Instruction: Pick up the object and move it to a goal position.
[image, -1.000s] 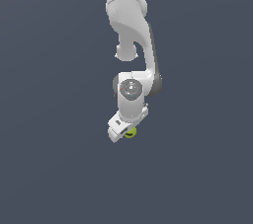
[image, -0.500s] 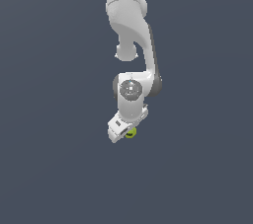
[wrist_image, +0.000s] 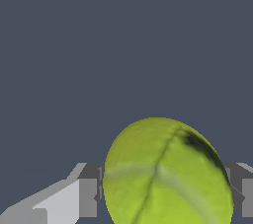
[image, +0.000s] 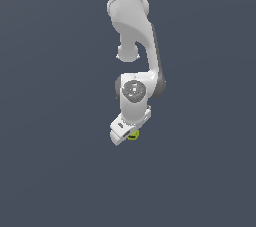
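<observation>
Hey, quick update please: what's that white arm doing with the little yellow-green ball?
End effector shut on ball, one finger on each side. Ball tucked under the white arm's tip. Nothing else in view, path looks open.

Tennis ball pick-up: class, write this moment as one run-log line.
arm: Panda | gripper: shut on tennis ball | goal: not visible

ball (wrist_image: 165, 173) between gripper (wrist_image: 168, 196) fingers (wrist_image: 88, 197) — arm (image: 135, 36) above
</observation>
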Controlling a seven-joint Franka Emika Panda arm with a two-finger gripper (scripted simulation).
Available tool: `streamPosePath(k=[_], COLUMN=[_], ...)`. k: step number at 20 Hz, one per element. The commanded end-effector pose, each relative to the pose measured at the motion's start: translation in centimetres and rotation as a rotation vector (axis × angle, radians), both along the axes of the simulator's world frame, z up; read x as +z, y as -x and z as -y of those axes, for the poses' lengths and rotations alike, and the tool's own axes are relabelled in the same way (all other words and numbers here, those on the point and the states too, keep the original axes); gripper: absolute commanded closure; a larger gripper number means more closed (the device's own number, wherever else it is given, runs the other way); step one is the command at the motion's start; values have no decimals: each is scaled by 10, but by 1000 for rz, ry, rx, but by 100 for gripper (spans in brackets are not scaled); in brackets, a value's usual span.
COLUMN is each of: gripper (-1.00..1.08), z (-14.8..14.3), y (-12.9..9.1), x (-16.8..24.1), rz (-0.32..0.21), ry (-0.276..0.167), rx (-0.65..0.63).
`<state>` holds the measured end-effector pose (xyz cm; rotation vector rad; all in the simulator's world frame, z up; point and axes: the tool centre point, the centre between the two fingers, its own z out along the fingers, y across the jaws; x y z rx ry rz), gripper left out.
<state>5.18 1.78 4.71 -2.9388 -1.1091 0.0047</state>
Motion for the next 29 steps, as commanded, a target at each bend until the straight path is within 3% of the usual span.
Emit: streamPosePath(k=[1,17,29], gripper=[108,108,108], z=[-6,-60,-71], y=[-6,-60,-73], x=[8,79,94], rz=[3,3,3], ry=[0,-1,-1], rx=[1,1,1])
